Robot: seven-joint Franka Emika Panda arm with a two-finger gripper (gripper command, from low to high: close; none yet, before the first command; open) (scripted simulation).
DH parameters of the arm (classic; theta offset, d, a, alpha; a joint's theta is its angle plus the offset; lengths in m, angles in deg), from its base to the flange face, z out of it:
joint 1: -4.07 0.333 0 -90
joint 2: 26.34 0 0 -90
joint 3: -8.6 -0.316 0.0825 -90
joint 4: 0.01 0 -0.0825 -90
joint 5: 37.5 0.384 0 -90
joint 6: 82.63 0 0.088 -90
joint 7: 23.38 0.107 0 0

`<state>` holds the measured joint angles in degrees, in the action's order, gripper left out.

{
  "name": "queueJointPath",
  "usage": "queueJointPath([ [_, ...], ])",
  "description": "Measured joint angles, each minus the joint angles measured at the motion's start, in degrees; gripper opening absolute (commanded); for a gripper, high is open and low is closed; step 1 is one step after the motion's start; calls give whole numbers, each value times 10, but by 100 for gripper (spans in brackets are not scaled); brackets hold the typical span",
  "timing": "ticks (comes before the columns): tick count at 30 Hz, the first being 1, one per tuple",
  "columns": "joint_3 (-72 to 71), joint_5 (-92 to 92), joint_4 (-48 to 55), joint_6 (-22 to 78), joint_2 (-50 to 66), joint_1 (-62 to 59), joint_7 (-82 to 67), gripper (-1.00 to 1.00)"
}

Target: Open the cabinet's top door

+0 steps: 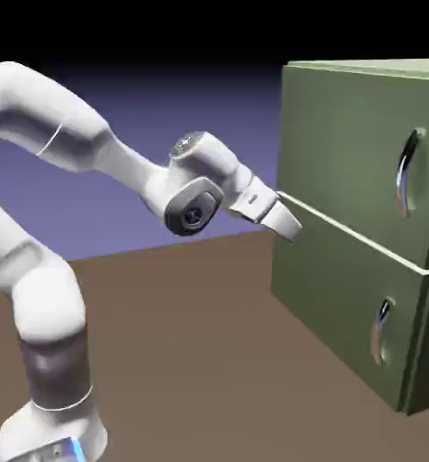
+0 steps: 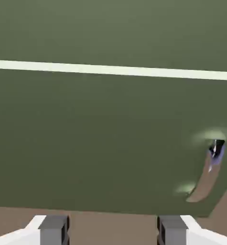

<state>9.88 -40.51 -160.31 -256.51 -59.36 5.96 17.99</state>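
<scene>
- Nearest the hand camera, the gripper [image 2: 113, 229] was open, its two grey fingertips [image 2: 54, 228] set well apart with nothing between them.
- In the exterior view the gripper [image 1: 288, 226] hovered just beside the left edge of the cabinet [image 1: 344, 298], level with the pale seam between the two panels, touching nothing.
- The cabinet stood on the brown tabletop [image 1: 200, 361] toward its right side, large, boxy and olive-green.
- The top door [image 1: 349, 149] was shut: a tall, flat olive panel, probably stiff and fairly heavy to swing, too smooth to grip by its face.
- Its long curved silver handle [image 1: 405, 171], near the panel's right edge and well apart from the gripper, looked the only sensible hold; polished metal could be slippery.
- The shorter panel's smaller handle [image 2: 208, 172] showed in the hand view.
</scene>
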Motion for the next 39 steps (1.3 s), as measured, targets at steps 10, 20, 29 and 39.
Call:
queueJointPath([
  [10,107,-249,58,10,-30,100,-91,0],
  [20,213,-498,117,20,-61,199,-181,0],
  [29,309,-723,169,29,-88,289,-263,0],
  [39,416,-972,228,39,-118,389,-353,0],
])
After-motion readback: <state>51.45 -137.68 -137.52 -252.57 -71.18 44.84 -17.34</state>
